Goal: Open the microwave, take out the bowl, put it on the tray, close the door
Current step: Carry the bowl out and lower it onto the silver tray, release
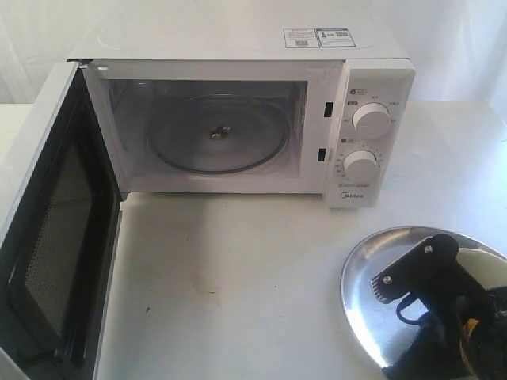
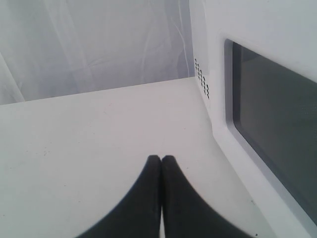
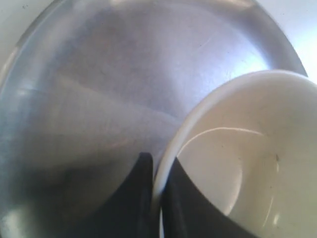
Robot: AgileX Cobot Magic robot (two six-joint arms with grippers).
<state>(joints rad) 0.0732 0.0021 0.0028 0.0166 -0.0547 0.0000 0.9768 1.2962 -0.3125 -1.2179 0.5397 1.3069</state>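
Door [image 1: 55,229]: swung wide open at the far left, inner face with its dark mesh window [image 1: 59,237] turned toward the cavity.
Left gripper [image 2: 161,161]: high over the white table [image 2: 99,129], just beside the door's outer face; both black fingers are pressed together with nothing between them.
Microwave [image 1: 238,47]: stands at the back of the table, cavity lit and showing only the glass turntable [image 1: 218,134]; a sticker [image 1: 318,37] sits on top.
Dials [image 1: 371,120]: two round white knobs, one above the other, on the panel right of the cavity.
Tray [image 1: 368,273]: on the table front right, well apart from the microwave.
Right gripper [image 3: 156,168]: over the tray, clamped on the bowl's rim, one finger inside and one outside.
Bowl [image 3: 247,148]: upright inside the tray's outline, near its edge; whether it touches the metal cannot be told.
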